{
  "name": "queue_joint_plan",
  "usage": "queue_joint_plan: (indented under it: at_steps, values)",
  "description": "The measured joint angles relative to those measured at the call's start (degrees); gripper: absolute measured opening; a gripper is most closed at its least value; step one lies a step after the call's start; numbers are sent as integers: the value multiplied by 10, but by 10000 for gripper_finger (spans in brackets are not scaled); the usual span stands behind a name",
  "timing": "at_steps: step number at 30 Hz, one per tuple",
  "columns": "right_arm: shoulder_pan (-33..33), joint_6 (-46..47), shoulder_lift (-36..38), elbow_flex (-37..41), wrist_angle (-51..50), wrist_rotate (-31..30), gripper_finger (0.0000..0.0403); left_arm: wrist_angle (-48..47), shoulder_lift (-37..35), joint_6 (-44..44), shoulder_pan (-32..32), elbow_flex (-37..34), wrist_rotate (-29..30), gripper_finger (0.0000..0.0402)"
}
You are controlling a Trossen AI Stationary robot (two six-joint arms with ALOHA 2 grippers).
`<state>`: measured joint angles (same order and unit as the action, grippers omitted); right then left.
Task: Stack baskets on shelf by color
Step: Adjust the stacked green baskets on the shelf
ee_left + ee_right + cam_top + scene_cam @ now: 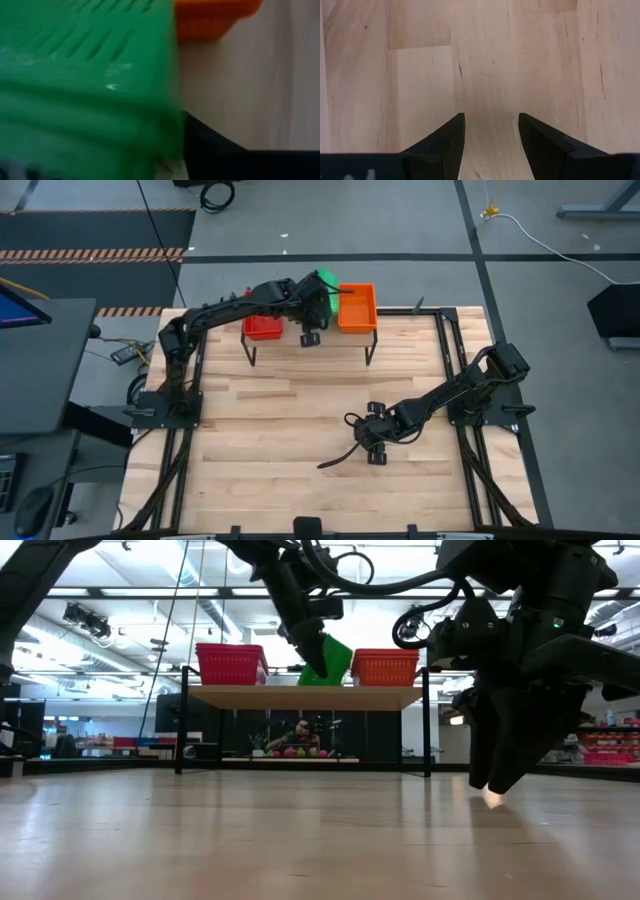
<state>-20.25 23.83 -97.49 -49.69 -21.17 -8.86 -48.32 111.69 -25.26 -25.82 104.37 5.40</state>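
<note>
The shelf [310, 330] stands at the table's far edge, its light top [305, 696] on black legs. A red basket [262, 327] [231, 664] sits on its left end and an orange basket [357, 308] [385, 667] on its right end. Between them my left gripper [316, 300] [312, 658] is shut on a green basket [326, 282] [330, 662] [85, 85]. My right gripper [373, 446] [491, 135] hangs open, pointing down, just above the bare tabletop in the right middle. My left gripper holds the green basket by a side wall near its rim [167, 125]; one dark finger [210, 150] lies outside that wall and the basket hides the other. It comes slanting down from above. The basket is tilted, its low corner [308, 681] at or just above the shelf top.
The slatted wooden tabletop [300, 440] stretches from the shelf to the near edge. A dark cable [340, 458] trails from the right arm across the table. Black frame rails [455, 370] run along both sides. Beyond the table a person [300, 732] sits in the room.
</note>
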Motion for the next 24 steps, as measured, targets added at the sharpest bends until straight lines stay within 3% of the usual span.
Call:
queue_joint_plan:
  at_steps: [4,11,18,24]
  values:
    - [0,-3,0,0,0,0,191,-36,-3,0,0,2,24,14]
    - [0,-4,0,0,0,0,191,-83,-13,6,6,7,73,23]
    - [0,-5,0,0,-1,0,191,-176,-21,33,19,92,79,14]
    - [0,-5,0,0,1,0,191,-233,-21,36,37,125,79,31]
